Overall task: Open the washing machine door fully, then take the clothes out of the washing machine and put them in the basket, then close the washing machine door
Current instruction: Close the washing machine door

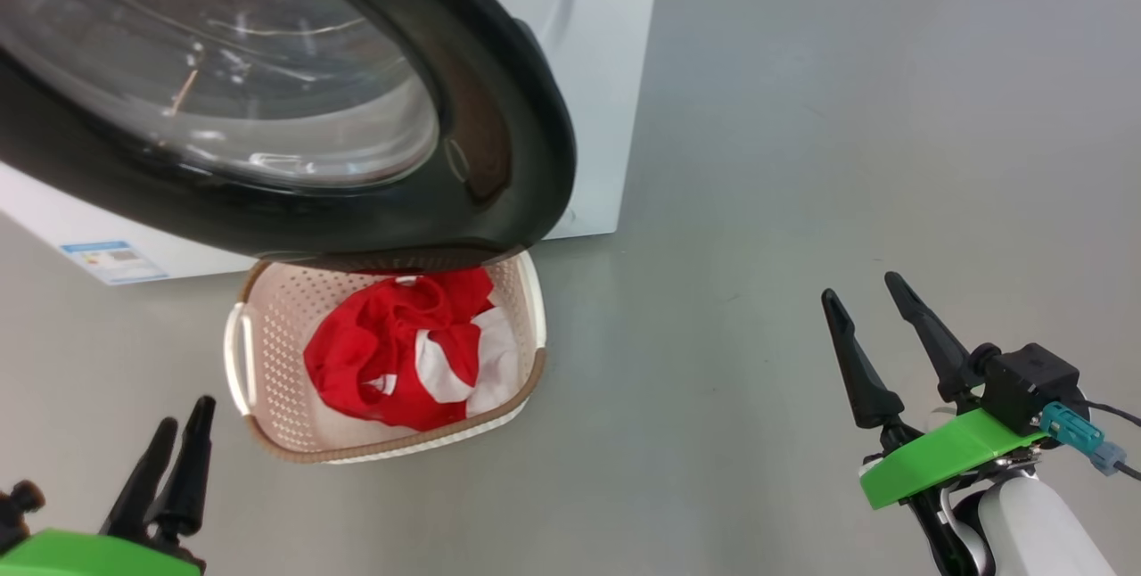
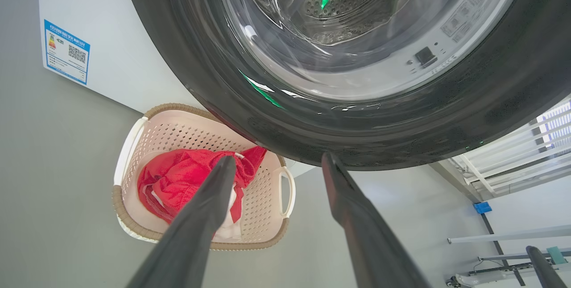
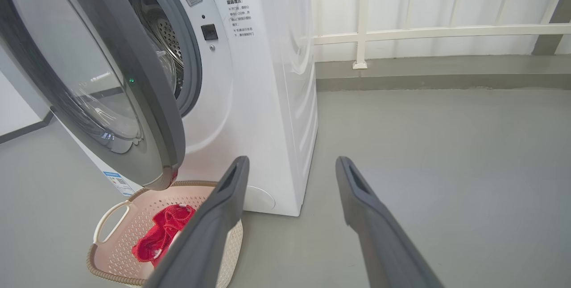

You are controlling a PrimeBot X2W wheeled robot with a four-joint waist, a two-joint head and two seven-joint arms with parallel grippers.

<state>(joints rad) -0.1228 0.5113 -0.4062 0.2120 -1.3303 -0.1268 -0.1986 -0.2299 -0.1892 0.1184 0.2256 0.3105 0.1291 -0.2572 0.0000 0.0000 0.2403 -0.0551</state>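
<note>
Washing machine door [image 1: 267, 103] stands swung open from the washing machine [image 1: 588, 68], its black rim overhanging the far end of the basket [image 1: 267, 308], which sits on the grey floor [image 1: 802, 157] at the door's 6 o'clock in the head view. Clothes [image 1: 401, 353], red with white patches, lie heaped inside the basket. Left gripper [image 1: 185, 414] sits at the basket's 7 o'clock and right gripper [image 1: 860, 286] well apart at its 3 o'clock; both sets of jaws spread, holding nothing.

Blue QR-code label [image 2: 67, 51] on the washing machine [image 2: 117, 29] — print illegible
</note>
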